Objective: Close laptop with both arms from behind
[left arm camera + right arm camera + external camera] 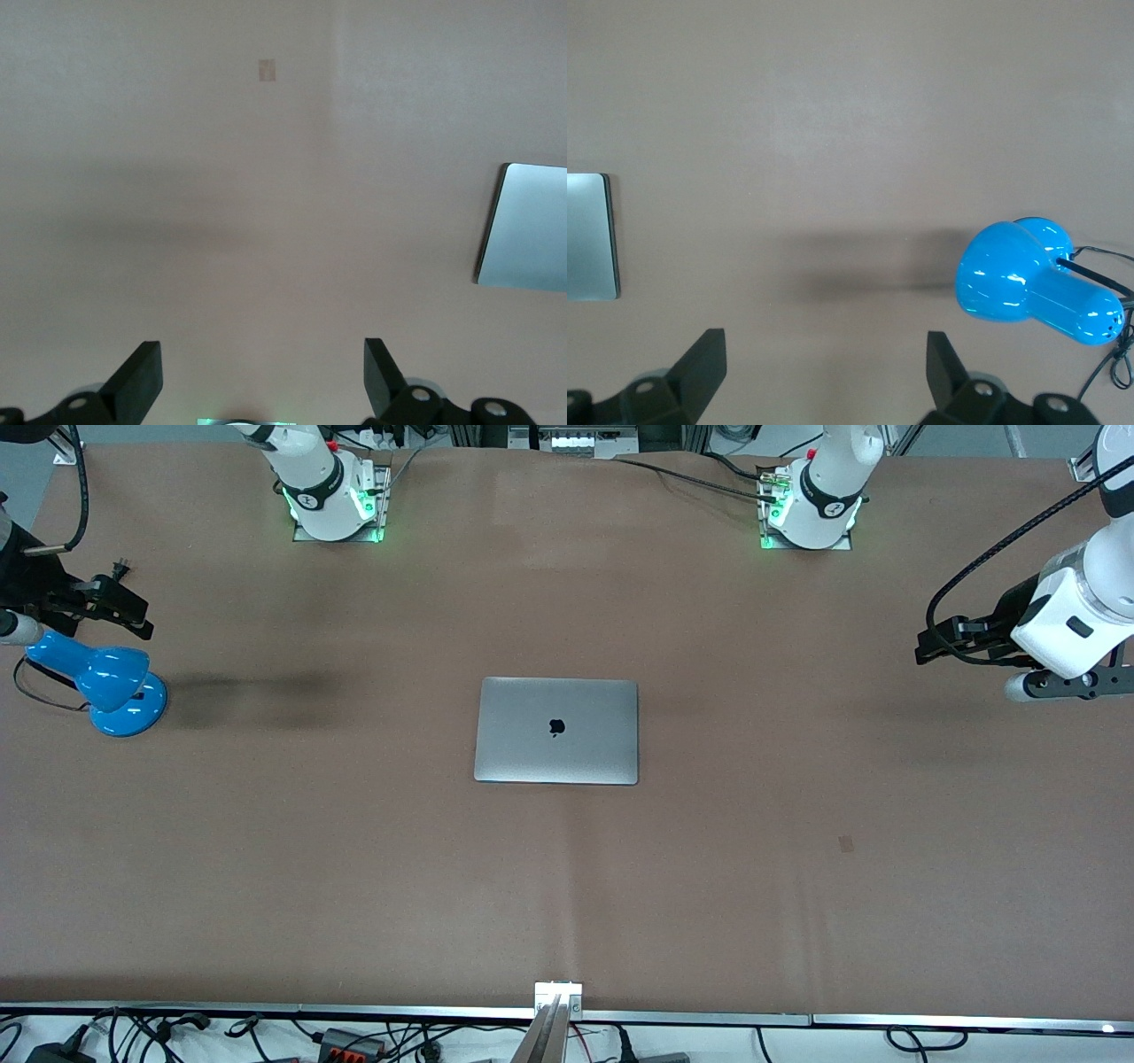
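The brown table (266,850) carries the laptop (556,731) at its middle, lid fully down and flat with the logo uppermost, so the closing appears complete and nothing evident is left. The left gripper (262,376) hangs over bare table at the left arm's end, fingers spread wide and empty. The right gripper (827,367), equally wide and empty, hangs beside the blue desk lamp (111,686).
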Controlling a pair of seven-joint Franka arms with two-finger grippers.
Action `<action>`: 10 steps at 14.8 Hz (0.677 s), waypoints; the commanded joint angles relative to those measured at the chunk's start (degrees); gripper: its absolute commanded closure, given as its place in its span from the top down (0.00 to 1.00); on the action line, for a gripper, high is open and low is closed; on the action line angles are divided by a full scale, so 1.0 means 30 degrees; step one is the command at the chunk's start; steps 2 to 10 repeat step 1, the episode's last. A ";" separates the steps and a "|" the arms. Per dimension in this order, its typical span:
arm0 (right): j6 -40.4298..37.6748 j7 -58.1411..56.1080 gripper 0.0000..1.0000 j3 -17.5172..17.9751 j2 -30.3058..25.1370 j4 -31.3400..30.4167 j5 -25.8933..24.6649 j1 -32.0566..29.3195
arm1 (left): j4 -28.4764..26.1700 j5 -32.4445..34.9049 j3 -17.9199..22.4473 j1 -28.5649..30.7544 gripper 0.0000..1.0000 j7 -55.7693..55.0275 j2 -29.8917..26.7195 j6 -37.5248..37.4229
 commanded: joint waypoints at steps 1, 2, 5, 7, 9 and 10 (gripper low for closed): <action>-0.0066 -0.0362 1.00 0.0161 -0.0580 -0.0368 0.0049 -0.0201 | -0.0258 0.0423 0.0083 -0.0114 1.00 -0.0106 -0.0343 0.0042; -0.0066 -0.0362 1.00 0.0161 -0.0580 -0.0368 0.0049 -0.0201 | -0.0258 0.0423 0.0083 -0.0114 1.00 -0.0106 -0.0343 0.0042; -0.0066 -0.0362 1.00 0.0161 -0.0580 -0.0368 0.0049 -0.0201 | -0.0258 0.0423 0.0083 -0.0114 1.00 -0.0106 -0.0343 0.0042; -0.0066 -0.0362 1.00 0.0161 -0.0580 -0.0368 0.0049 -0.0201 | -0.0258 0.0423 0.0083 -0.0114 1.00 -0.0106 -0.0343 0.0042; -0.0066 -0.0362 1.00 0.0161 -0.0580 -0.0368 0.0049 -0.0201 | -0.0258 0.0423 0.0083 -0.0114 1.00 -0.0106 -0.0343 0.0042; -0.0066 -0.0362 1.00 0.0161 -0.0580 -0.0368 0.0049 -0.0201 | -0.0258 0.0423 0.0083 -0.0114 1.00 -0.0106 -0.0343 0.0042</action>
